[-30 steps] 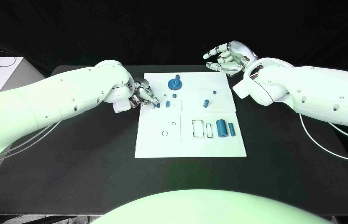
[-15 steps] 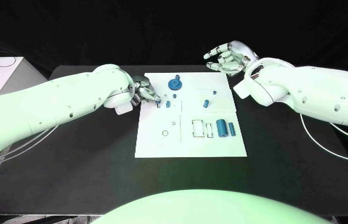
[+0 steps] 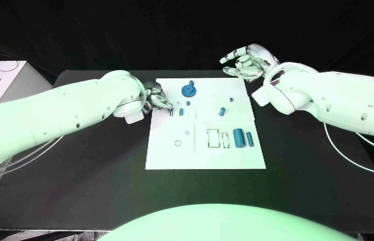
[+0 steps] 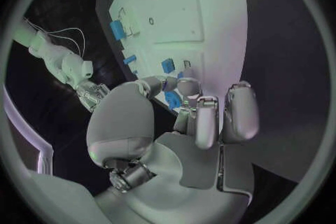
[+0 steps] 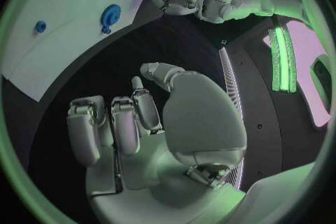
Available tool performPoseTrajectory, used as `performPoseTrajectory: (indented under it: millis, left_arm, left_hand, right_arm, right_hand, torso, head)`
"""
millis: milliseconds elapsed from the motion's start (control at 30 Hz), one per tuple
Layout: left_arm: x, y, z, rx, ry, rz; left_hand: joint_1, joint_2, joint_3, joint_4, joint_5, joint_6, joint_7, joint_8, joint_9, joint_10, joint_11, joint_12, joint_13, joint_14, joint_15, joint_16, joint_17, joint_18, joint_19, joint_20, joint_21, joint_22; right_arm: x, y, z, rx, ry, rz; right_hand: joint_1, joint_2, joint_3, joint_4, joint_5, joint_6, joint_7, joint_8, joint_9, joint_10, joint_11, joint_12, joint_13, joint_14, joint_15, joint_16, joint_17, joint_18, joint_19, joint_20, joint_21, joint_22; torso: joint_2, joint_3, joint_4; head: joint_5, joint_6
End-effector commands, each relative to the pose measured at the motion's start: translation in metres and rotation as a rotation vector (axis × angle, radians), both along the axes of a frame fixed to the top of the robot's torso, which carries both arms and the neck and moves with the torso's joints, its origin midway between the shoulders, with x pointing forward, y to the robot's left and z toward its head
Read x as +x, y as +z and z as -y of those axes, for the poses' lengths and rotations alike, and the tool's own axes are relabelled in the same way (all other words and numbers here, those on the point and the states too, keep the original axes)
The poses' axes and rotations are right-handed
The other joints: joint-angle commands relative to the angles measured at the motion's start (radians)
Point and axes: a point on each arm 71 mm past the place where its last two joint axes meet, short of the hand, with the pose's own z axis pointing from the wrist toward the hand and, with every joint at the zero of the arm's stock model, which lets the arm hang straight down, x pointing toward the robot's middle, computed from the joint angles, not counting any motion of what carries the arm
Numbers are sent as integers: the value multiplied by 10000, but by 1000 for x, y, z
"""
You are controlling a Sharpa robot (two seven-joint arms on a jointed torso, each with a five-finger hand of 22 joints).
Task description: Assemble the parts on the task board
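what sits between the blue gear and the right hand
In the head view, only bare white task board lies between the blue gear and the right hand.

Black table (image 3: 93,176), white box (image 3: 12,79) at its left edge.

Lighting: dim room, black backdrop; pale green light falls from above on the white arms. Task board (image 3: 205,144): brightest surface, evenly lit, no hard glare. Counter (image 3: 93,176): dark, matte, faint sheen toward the near edge. Shadows: soft, close under the left hand (image 3: 158,101). Head view: sharp. Wrist views: strong fisheye bending, dark circular rims, blurred edges; bright green strip lights (image 5: 281,50) glare beside the right hand (image 5: 164,123).
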Motion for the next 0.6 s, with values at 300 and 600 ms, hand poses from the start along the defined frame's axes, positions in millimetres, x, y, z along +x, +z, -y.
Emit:
performPoseTrajectory:
  millis: [300,600]
  left_arm:
    - [-2,-6,1,539,-65,-267]
    - [-3,-8,2,654,-157,-432]
  left_hand:
    - [-4,94,1941,-1966,56,227,-123,67,13,116,-2,57,22,1058,9,64,2632,-40,83,22,56,42]
    - [-13,95,1942,-1969,67,232,-125,70,14,127,-4,69,40,1058,7,64,2632,-42,90,21,64,53]
  right_arm:
    - [0,1,-1,0,71,130]
    - [0,1,-1,5,83,134]
  right_hand:
    - [-148,12,-14,-50,-2,63,-13,-69,0,42,-5,3,266,846,29,-67,1881,2,984,49,-19,2400]
    - [-148,12,-14,-50,-2,63,-13,-69,0,42,-5,3,266,846,29,-67,1881,2,984,49,-19,2400]
  torso:
    - [1,6,-12]
    - [11,3,-9]
  head:
    - [34,-2]
    - [29,-2]
